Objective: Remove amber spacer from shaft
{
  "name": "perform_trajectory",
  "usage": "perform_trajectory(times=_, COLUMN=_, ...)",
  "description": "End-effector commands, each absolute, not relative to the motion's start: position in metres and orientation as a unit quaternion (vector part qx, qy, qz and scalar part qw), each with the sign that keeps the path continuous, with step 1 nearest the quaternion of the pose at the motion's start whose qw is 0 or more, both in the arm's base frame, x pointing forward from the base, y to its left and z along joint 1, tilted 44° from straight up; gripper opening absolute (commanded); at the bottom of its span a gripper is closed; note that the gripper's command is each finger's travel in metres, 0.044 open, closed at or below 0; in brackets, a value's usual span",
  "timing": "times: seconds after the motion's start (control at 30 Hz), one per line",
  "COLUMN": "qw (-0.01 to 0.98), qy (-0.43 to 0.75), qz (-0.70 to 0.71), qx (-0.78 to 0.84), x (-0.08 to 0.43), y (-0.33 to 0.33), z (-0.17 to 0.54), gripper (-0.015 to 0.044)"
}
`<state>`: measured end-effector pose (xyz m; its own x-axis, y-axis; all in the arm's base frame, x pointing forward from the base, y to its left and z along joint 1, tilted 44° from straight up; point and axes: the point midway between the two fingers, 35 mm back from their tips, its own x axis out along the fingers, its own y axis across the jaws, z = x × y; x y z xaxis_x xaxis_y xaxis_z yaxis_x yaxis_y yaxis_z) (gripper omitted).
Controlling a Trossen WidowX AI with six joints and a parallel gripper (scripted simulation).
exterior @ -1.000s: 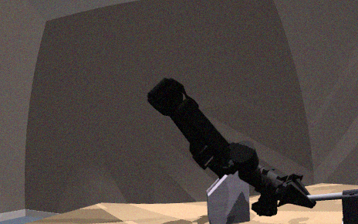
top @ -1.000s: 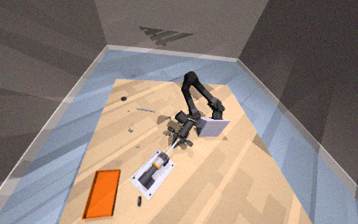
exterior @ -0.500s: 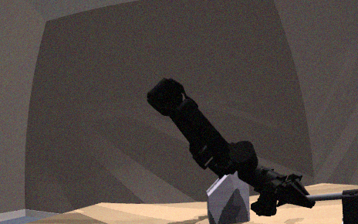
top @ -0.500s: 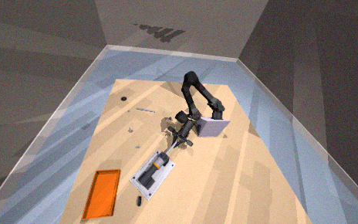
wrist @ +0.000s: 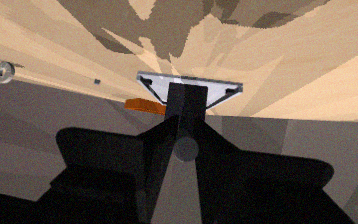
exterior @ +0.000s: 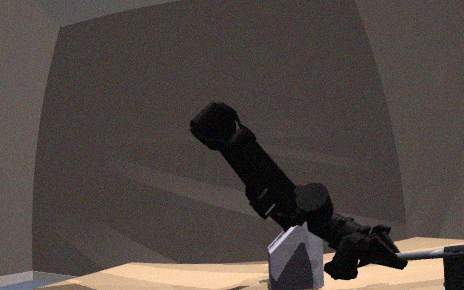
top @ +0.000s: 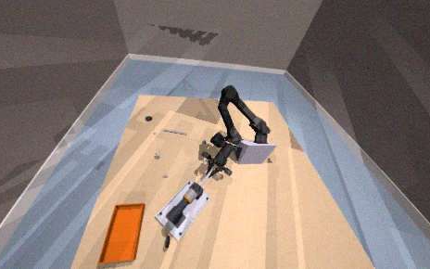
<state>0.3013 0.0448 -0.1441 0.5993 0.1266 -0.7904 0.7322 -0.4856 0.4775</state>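
Note:
My gripper [top: 211, 172] [exterior: 401, 261] [wrist: 186, 120] is shut on the pale shaft [top: 206, 178] [exterior: 425, 254], near its outer end. The shaft runs from the fingertips into the dark end support [top: 196, 188] [exterior: 458, 267] on the white base plate [top: 202, 202] [wrist: 155, 89]. In the top view, the amber spacer [top: 187, 199] is a thin orange band beside the big dark housing block [top: 176, 215], level with the grey spacers [top: 191, 194] between it and the support. The shaft inside the spacers is hidden. In the wrist view, the support hides the spacers and housing.
An orange tray [top: 124, 234] [wrist: 144, 105] lies left of the plate. A small dark piece [top: 167, 241] lies by its near end. A grey rod [top: 175, 132], a black disc [top: 148, 119] and small parts lie farther back. A pale block [top: 256, 153] [exterior: 295, 257] stands by the arm base.

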Motion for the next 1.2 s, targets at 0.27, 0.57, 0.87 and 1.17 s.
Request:
perform_trajectory(times=0.27, qw=0.429, qy=0.274, qz=-0.354, qx=0.785, x=0.2995, y=0.0438, z=-0.1430, gripper=0.0000)
perform_trajectory(times=0.57, qw=0.429, qy=0.274, qz=-0.354, qx=0.785, x=0.2987, y=0.0431, z=-0.1425, gripper=0.0000)
perform_trajectory(times=0.87, qw=0.429, qy=0.274, qz=-0.354, qx=0.785, x=0.2979, y=0.0425, z=-0.1419, gripper=0.0000)
perform_trajectory(times=1.17, qw=0.429, qy=0.274, qz=-0.354, qx=0.785, x=0.2971, y=0.0419, z=-0.1414, gripper=0.0000)
